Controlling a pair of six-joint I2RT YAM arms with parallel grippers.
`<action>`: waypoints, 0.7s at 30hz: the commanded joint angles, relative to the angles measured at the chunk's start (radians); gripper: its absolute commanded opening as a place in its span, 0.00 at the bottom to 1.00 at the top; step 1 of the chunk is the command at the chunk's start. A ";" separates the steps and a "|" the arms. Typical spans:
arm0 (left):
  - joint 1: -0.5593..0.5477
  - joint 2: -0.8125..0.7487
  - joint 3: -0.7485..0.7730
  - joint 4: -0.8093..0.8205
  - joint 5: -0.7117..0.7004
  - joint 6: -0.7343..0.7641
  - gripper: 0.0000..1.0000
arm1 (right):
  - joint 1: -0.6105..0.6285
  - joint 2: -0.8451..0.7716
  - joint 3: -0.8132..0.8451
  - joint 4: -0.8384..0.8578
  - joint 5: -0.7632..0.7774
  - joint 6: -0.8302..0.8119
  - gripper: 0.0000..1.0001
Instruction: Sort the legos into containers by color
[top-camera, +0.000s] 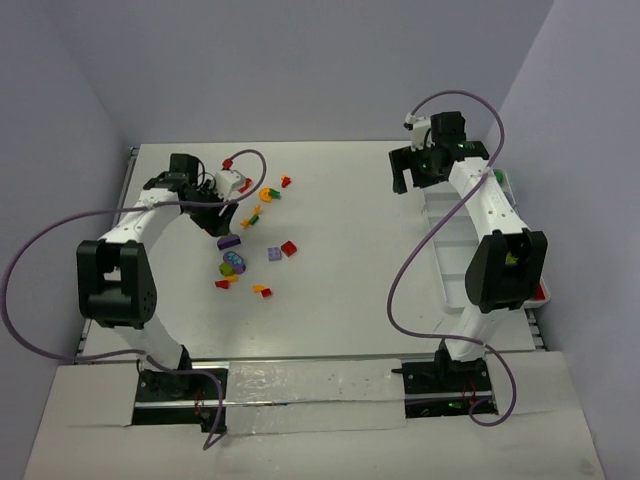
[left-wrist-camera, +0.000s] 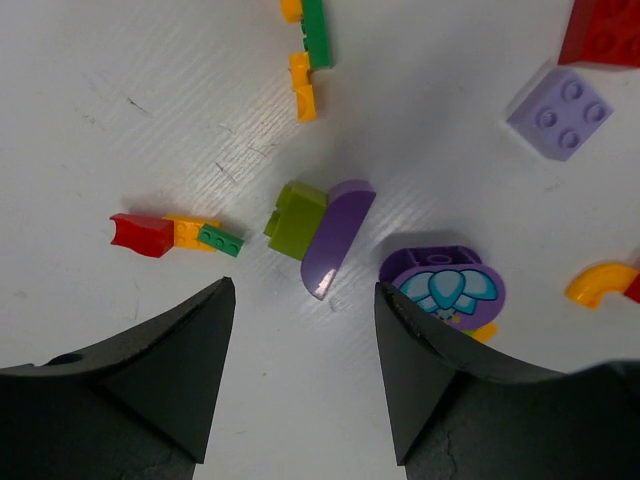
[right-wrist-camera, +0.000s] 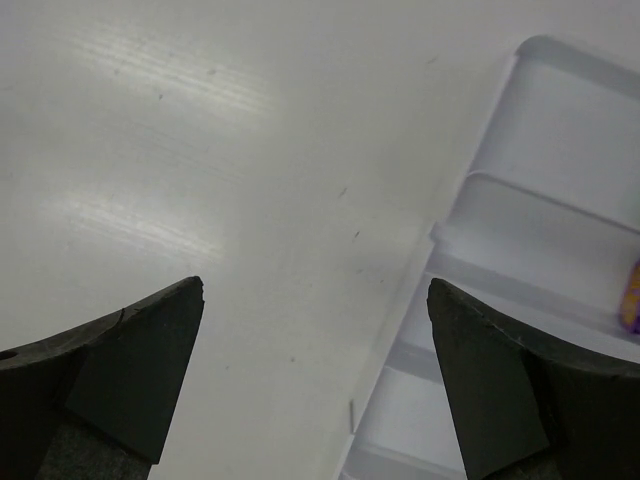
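Note:
The legos lie scattered at the table's left-middle (top-camera: 260, 200). My left gripper (top-camera: 212, 218) (left-wrist-camera: 305, 300) hangs over them, open, with only bare table between its fingers. Just ahead of its tips lie a lime brick (left-wrist-camera: 297, 218) touching a purple curved piece (left-wrist-camera: 338, 238), and a round purple piece with a blue flower (left-wrist-camera: 445, 285). A red-orange-green row (left-wrist-camera: 175, 235) lies to the left. The white divided tray (top-camera: 450, 240) (right-wrist-camera: 540, 200) runs along the right side. My right gripper (top-camera: 410, 172) (right-wrist-camera: 315, 290) is wide open and holds nothing, over the table by the tray's far end.
A lavender square brick (left-wrist-camera: 560, 113), a red brick (left-wrist-camera: 605, 35) and an orange curved piece (left-wrist-camera: 600, 283) lie to the right of the left gripper. A small purple-orange piece (right-wrist-camera: 632, 295) shows in one tray compartment. A clear plastic strip (top-camera: 300, 385) lines the near edge.

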 joint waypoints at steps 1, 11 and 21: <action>0.011 0.136 0.171 -0.045 -0.005 0.075 0.61 | 0.025 -0.061 -0.032 0.019 -0.065 0.030 1.00; -0.018 0.266 0.357 -0.181 -0.085 -0.633 0.59 | 0.029 -0.060 -0.067 0.032 -0.069 0.041 1.00; -0.025 0.360 0.412 -0.336 -0.315 -0.910 0.67 | 0.031 -0.052 -0.071 0.039 -0.074 0.049 1.00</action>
